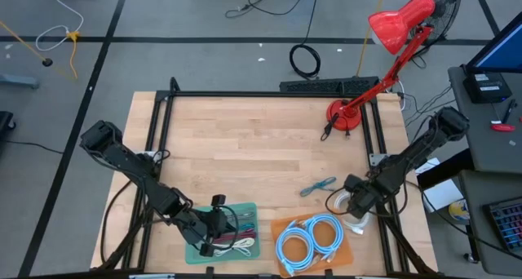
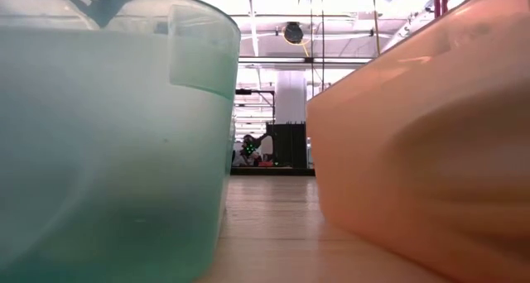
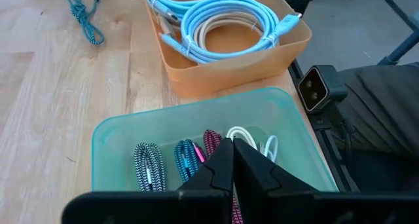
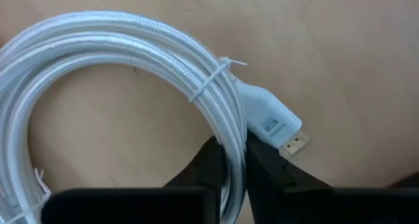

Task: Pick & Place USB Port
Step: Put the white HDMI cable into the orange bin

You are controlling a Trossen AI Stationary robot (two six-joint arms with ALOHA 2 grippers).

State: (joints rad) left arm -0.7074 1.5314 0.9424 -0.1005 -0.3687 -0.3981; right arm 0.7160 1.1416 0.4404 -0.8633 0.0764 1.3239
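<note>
A white coiled cable (image 4: 98, 54), bound with a zip tie and ending in a white plug with a gold tip (image 4: 278, 126), lies flat on the wooden table near its right edge (image 1: 341, 205). My right gripper (image 4: 234, 168) points down and is shut on the coil beside that plug. My left gripper (image 3: 232, 160) hangs shut and holding nothing above the teal bin (image 3: 105, 139), which holds several small coiled cables. In the high view it sits at the table's front left (image 1: 215, 223). My right gripper pinches the white coil's bundled strands (image 4: 230, 142) between its two fingers (image 4: 208, 164), just beside the plug and below the zip tie. The fingers come from above, pointing down, and lie across the strands. The coil still lies on the table.
An orange bin (image 1: 314, 240) with light blue coiled cables stands at the front, between the teal bin (image 1: 245, 210) and the white coil. A teal braided cable (image 1: 318, 185) lies loose on the table. A red desk lamp (image 1: 383, 59) stands at the back right.
</note>
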